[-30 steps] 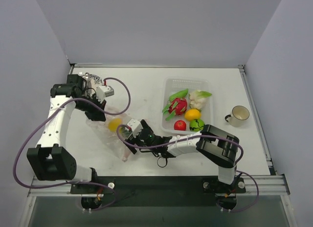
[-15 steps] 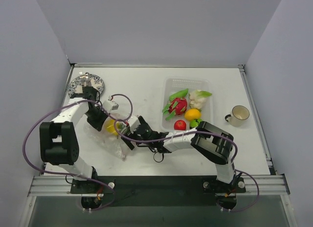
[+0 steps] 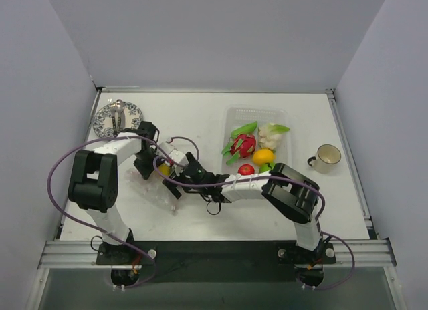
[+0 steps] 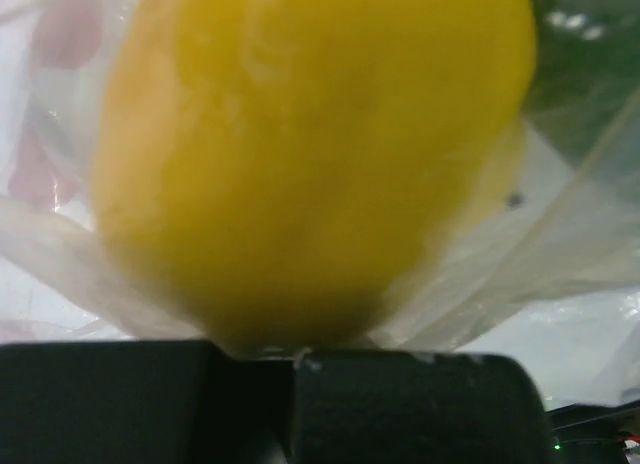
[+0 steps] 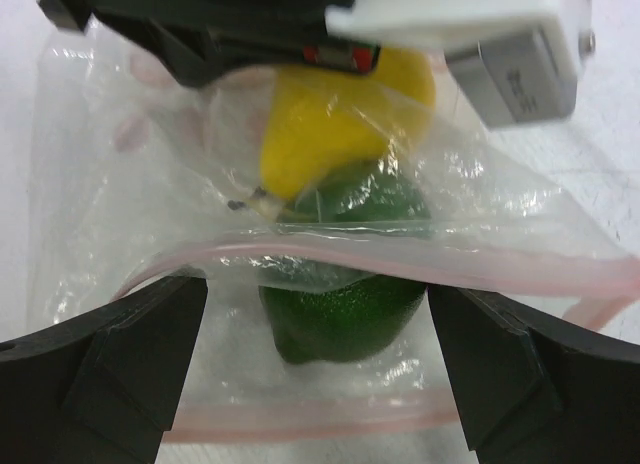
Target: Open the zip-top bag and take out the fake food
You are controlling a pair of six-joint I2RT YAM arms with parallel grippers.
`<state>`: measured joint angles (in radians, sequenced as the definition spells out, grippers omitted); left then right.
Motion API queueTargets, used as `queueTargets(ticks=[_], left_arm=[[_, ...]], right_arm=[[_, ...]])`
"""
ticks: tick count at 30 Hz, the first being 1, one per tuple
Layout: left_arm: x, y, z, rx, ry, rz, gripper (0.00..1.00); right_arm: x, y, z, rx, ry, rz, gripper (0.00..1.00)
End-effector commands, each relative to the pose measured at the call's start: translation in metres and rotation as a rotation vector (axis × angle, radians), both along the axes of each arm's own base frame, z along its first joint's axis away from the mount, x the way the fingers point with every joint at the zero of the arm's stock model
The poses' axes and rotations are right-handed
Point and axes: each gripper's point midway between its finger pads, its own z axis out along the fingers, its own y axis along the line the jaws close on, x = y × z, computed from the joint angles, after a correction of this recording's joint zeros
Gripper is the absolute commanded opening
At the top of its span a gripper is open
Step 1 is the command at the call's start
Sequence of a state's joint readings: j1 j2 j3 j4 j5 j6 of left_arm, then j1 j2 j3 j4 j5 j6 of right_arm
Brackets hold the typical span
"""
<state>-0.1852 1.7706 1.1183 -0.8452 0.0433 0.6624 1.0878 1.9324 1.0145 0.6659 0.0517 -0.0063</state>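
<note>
While the zip-top bag (image 3: pixel 159 190) is lying left of centre on the table (image 3: pixel 200 109), two pieces of the fake food (image 5: pixel 330 104) are sitting in it: one yellow piece (image 4: pixel 310 154) deep inside and one green piece (image 5: pixel 345 319) at the mouth, under the pink zip strip (image 5: pixel 520 269). That strip is running crosswise to the right gripper (image 5: pixel 315 294), whose fingers are standing wide apart, facing the green piece. The left gripper (image 3: pixel 147 166) is sitting right against the yellow piece, the nearer arm to it. Whether it is clamping anything I cannot tell. Six more pieces are resting in the one tray (image 3: pixel 231 116) to the right.
</note>
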Motion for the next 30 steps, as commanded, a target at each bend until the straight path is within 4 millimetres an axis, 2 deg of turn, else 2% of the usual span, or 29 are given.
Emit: queueTargets(ticks=[1, 5, 6, 8, 9, 11, 14, 17, 18, 19, 20, 21, 22, 23, 24, 25, 26, 27, 28, 29, 30], left_arm=[[0.015, -0.013, 0.001, -0.019, -0.045, -0.02, 0.0], [0.005, -0.009, -0.002, -0.01, -0.031, -0.044, 0.0], [0.004, -0.008, -0.002, -0.008, -0.03, -0.056, 0.0], [-0.004, -0.008, -0.005, -0.016, -0.012, -0.066, 0.0], [-0.006, -0.008, -0.005, -0.016, -0.009, -0.074, 0.0], [-0.01, -0.008, -0.006, -0.021, -0.001, -0.077, 0.0], [-0.01, -0.006, -0.004, -0.016, -0.008, -0.077, 0.0], [-0.009, -0.004, -0.001, -0.011, -0.016, -0.072, 0.0], [-0.008, -0.004, 0.0, -0.01, -0.021, -0.07, 0.0], [-0.007, -0.001, 0.0, -0.002, -0.024, -0.067, 0.0], [-0.005, 0.001, 0.002, 0.004, -0.036, -0.054, 0.0], [-0.002, 0.003, 0.004, 0.009, -0.047, -0.045, 0.0], [0.001, 0.004, 0.007, 0.01, -0.059, -0.034, 0.0], [0.001, 0.006, 0.014, 0.003, -0.066, -0.018, 0.0], [0.003, 0.006, 0.021, -0.012, -0.074, 0.001, 0.0], [0.006, -0.001, 0.035, -0.054, -0.075, 0.008, 0.0], [0.01, -0.004, 0.052, -0.086, -0.106, 0.028, 0.0], [0.011, -0.008, 0.065, -0.112, -0.118, 0.037, 0.0], [0.016, -0.017, 0.094, -0.168, -0.155, 0.037, 0.0], [0.016, -0.023, 0.109, -0.198, -0.171, 0.048, 0.0], [0.014, -0.033, 0.124, -0.262, -0.172, 0.047, 0.0]], right_arm=[[0.011, 0.023, 0.015, 0.041, -0.032, 0.021, 0.99], [0.023, 0.025, 0.008, 0.029, -0.005, -0.003, 0.99], [0.024, 0.024, -0.001, 0.012, 0.006, -0.003, 0.99], [0.031, 0.021, -0.006, -0.003, 0.014, -0.015, 0.99], [0.031, 0.02, -0.011, -0.012, 0.025, -0.014, 0.99], [0.035, 0.017, -0.013, -0.01, 0.036, -0.021, 0.99], [0.031, 0.019, -0.013, 0.007, 0.075, -0.003, 0.95], [0.023, 0.014, -0.014, -0.002, 0.108, 0.004, 0.86], [0.02, 0.013, -0.007, 0.014, 0.11, 0.006, 0.78], [0.014, 0.007, -0.012, 0.007, 0.122, 0.012, 0.73], [0.012, 0.006, 0.002, 0.034, 0.111, 0.012, 0.67], [0.007, 0.005, 0.007, 0.041, 0.108, 0.017, 0.55], [0.002, -0.002, 0.008, 0.039, 0.114, 0.008, 0.5], [-0.001, -0.006, 0.014, 0.044, 0.107, 0.006, 0.46], [-0.007, -0.007, 0.036, 0.075, 0.085, 0.012, 0.45], [-0.013, -0.013, 0.038, 0.07, 0.084, 0.011, 0.45], [-0.014, -0.017, 0.064, 0.106, 0.051, 0.0, 0.45], [-0.021, -0.021, 0.07, 0.099, 0.054, 0.007, 0.45], [-0.026, -0.026, 0.075, 0.099, 0.055, 0.009, 0.46], [-0.021, -0.036, 0.097, 0.125, 0.017, -0.039, 0.47], [-0.021, -0.045, 0.099, 0.107, 0.022, -0.064, 0.48]])
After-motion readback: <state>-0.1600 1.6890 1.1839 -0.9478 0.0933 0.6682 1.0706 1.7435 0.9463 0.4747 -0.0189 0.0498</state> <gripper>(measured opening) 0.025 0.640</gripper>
